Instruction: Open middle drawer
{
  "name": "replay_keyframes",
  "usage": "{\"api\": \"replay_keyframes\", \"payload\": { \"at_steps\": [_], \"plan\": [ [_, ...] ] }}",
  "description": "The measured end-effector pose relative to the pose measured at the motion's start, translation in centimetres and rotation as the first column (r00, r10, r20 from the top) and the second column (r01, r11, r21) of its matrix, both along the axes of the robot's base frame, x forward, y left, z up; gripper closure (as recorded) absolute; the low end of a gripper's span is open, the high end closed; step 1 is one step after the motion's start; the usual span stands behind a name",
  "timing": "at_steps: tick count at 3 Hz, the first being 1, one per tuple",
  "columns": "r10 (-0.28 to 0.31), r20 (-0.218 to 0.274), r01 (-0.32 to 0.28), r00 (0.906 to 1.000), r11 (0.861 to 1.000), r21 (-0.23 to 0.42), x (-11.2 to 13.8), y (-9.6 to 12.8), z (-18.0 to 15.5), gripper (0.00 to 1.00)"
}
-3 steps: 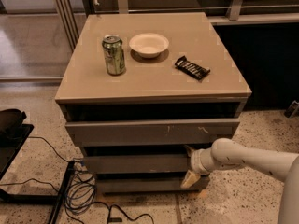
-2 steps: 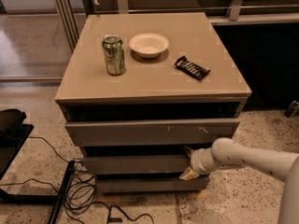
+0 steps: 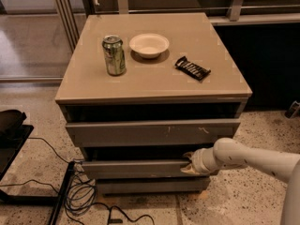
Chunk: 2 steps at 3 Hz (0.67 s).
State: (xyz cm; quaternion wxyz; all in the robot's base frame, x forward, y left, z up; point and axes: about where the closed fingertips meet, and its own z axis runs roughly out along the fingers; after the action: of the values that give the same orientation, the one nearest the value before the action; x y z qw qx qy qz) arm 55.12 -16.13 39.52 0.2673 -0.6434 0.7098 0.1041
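**Middle drawer begins to slide out**

The gripper (image 3: 189, 163) has stayed at the right end of the middle drawer (image 3: 133, 169) and closed its fingers at the top edge, where it now presses against the front. Whether it is clamped there or loose, I cannot tell. The drawer stands slightly further out of the cabinet (image 3: 154, 86) than a second ago, with a dark gap above it. The opening looks started, with most of the pull still to come.
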Motion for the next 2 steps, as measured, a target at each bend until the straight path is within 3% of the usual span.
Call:
{"api": "replay_keyframes", "payload": {
  "at_steps": [1,2],
  "plan": [
    [0.0,0.0,0.0,1.0,1.0,0.0,0.01,-0.02,0.9,1.0],
    [0.0,0.0,0.0,1.0,1.0,0.0,0.04,-0.02,1.47,1.0]
  ]
}}
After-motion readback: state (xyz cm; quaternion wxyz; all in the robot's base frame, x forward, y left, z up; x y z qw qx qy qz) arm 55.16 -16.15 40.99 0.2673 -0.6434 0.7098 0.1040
